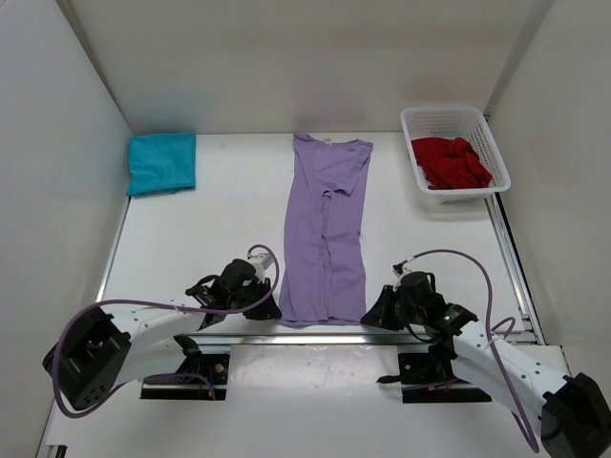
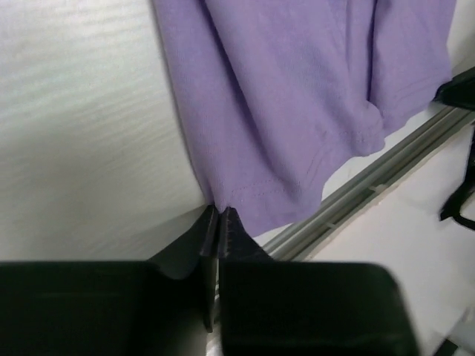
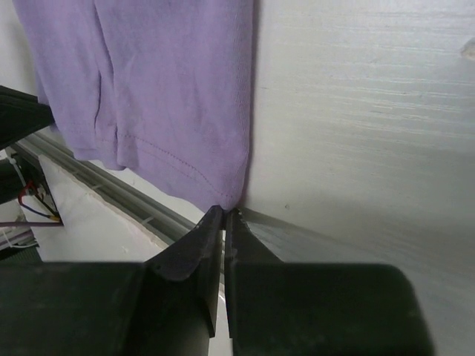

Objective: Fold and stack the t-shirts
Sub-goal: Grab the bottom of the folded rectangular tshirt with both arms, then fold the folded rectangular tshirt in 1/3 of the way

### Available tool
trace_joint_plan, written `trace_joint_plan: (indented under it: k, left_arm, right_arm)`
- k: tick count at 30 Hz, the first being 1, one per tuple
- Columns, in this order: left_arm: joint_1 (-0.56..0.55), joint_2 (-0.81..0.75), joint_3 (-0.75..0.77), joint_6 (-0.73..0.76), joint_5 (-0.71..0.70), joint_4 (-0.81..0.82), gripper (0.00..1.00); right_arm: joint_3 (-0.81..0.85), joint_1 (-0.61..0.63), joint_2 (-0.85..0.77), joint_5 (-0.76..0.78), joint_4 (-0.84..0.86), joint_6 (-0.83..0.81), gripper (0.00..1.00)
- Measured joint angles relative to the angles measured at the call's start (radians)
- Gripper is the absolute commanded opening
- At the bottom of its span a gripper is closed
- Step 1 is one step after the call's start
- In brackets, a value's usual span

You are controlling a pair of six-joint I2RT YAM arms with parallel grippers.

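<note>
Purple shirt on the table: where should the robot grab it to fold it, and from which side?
Best at the two bottom hem corners, coming from the robot's side. The purple shirt lies flat and long with its hem nearest the robot, so each corner is easy to pinch. The left gripper and right gripper have their fingers closed on those corners.

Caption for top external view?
Left gripper and right gripper pinch near hem corners of lavender cloth t-shirt; folded teal t-shirt left, dark red t-shirt in white mesh basket.
</note>
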Motion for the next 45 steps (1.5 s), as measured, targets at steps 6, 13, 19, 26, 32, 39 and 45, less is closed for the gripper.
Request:
trace_joint_plan:
  k: [6, 13, 19, 26, 32, 39, 45]
  left_arm:
    - [0.019, -0.2, -0.056, -0.043, 0.023, -0.069, 0.0]
    - [0.084, -0.557, -0.127, -0.157, 0.089, -0.21, 0.0]
    - [0.124, -0.623, -0.166, -0.228, 0.127, -0.303, 0.0]
    - [0.264, -0.313, 0.167, -0.177, 0.14, -0.224, 0.0]
    - [0.397, 0.078, 0.43, -0.127, 0.133, -0.063, 0.0]
    - [0.43, 0.459, 0.686, -0.103, 0.098, -0.018, 0.0]
    - [0.43, 0.709, 0.917, -0.079, 0.067, -0.04, 0.0]
  right_arm:
    - [0.003, 0.073, -0.085, 0.024, -0.065, 0.016, 0.0]
    - [0.003, 0.19, -0.21, 0.035, -0.148, 0.111, 0.0]
    - [0.093, 0.222, -0.153, 0.067, -0.221, 0.101, 0.0]
    - [0.34, -0.163, 0.112, -0.041, -0.167, -0.142, 0.0]
    - [0.62, -0.333, 0.481, -0.097, -0.083, -0.326, 0.0]
    - [0.877, -0.416, 0.832, -0.135, 0.014, -0.401, 0.0]
    - [1.056, -0.431, 1.085, -0.162, 0.041, -0.417, 0.0]
